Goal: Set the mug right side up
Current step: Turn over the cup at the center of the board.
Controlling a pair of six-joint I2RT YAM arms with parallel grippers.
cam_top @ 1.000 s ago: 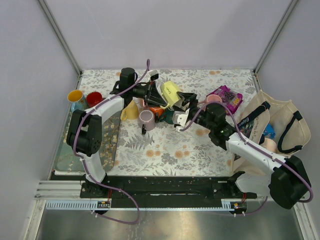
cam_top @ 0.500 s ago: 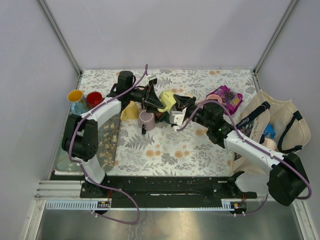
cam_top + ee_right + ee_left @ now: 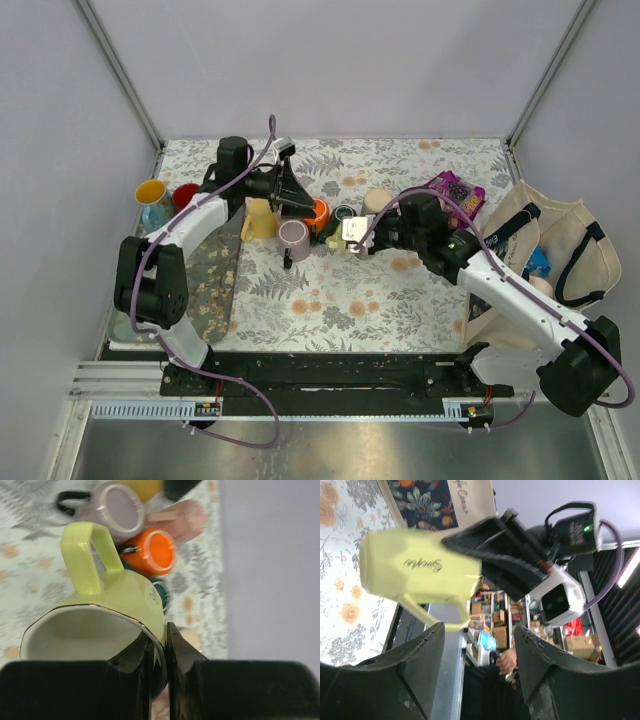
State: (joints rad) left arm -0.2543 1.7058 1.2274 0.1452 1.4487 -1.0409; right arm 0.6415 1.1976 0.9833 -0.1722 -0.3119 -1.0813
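The mug (image 3: 120, 605) is pale yellow-green with a gold rim and a loop handle. My right gripper (image 3: 159, 647) is shut on its rim, one finger inside the cup and one outside. The mug's mouth faces the right wrist camera. In the top view the mug (image 3: 336, 239) shows as a small yellow patch at the right gripper (image 3: 350, 238), high over the middle of the table. The left wrist view shows the mug (image 3: 420, 567) on its side, held by the other arm's black fingers (image 3: 500, 555). My left gripper (image 3: 480, 645) is open and holds nothing; it stands left of the mug (image 3: 303, 203).
Other mugs cluster beside the held one: lilac (image 3: 294, 238), orange (image 3: 318, 212), teal (image 3: 344, 213), pink (image 3: 377, 200) and yellow (image 3: 260, 220). Two cups (image 3: 151, 192) stand far left above a tray (image 3: 125, 305). A purple snack bag (image 3: 450, 195) and a tote bag (image 3: 540, 250) lie right.
The left gripper has opened, let go of the mug and drawn back to the left. The right gripper has shut on the mug's rim and brought it down toward the table.
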